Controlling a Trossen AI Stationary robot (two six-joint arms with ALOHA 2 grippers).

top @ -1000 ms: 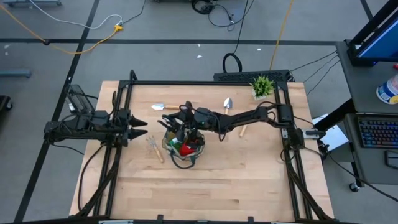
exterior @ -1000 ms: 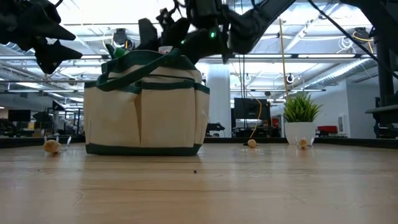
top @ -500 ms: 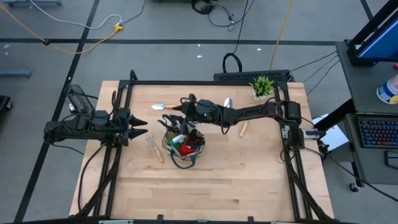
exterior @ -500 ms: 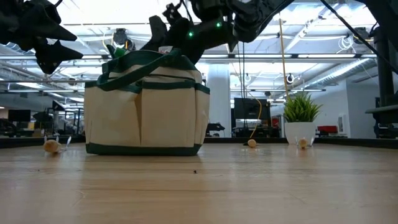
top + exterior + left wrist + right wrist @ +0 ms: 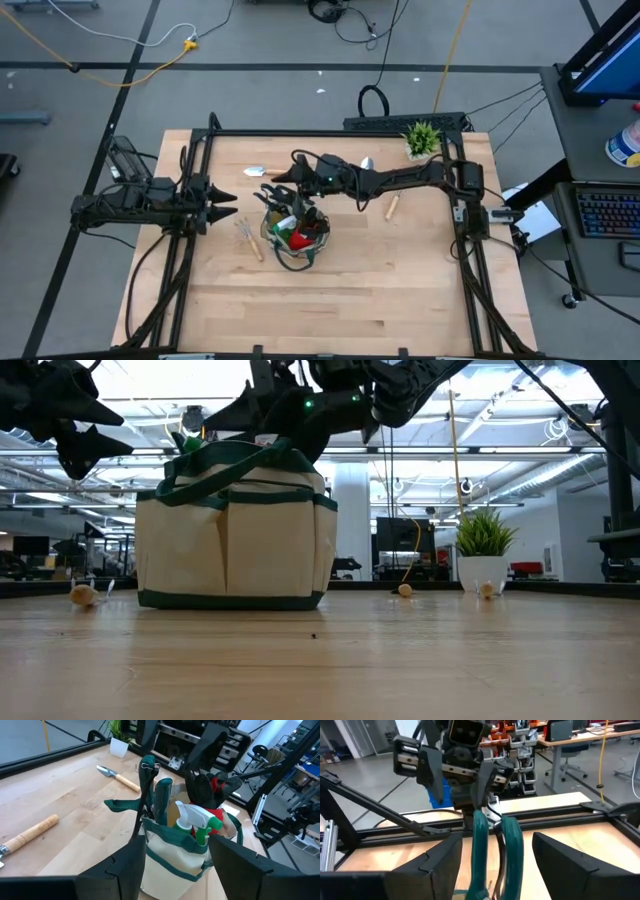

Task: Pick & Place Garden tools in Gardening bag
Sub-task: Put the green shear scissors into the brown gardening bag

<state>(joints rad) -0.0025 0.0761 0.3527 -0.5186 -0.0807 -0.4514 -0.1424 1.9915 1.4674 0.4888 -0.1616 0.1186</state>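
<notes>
The gardening bag (image 5: 293, 234) stands on the table's middle. It holds green-handled shears (image 5: 162, 795) standing handles up, a green-and-white spray bottle (image 5: 192, 822) and a red-and-black glove (image 5: 216, 787). My right gripper (image 5: 284, 179) hovers open over the bag's far rim. In the right wrist view the shears' handles (image 5: 495, 845) rise between its fingers with a gap on each side. One trowel (image 5: 256, 171) lies beyond the bag, and another (image 5: 367, 165) is partly under the right arm. A small hand tool (image 5: 248, 239) lies left of the bag. My left gripper (image 5: 224, 206) waits open at the left.
A small potted plant (image 5: 422, 138) stands at the table's far right corner. A black frame (image 5: 330, 132) runs around the table's edges. Bare wood stretches from the bag (image 5: 235, 525) to the near edge.
My right gripper has risen out of the bag and drawn a little toward the far edge. Its fingers have spread apart and let go of the shears, which stay standing in the bag.
</notes>
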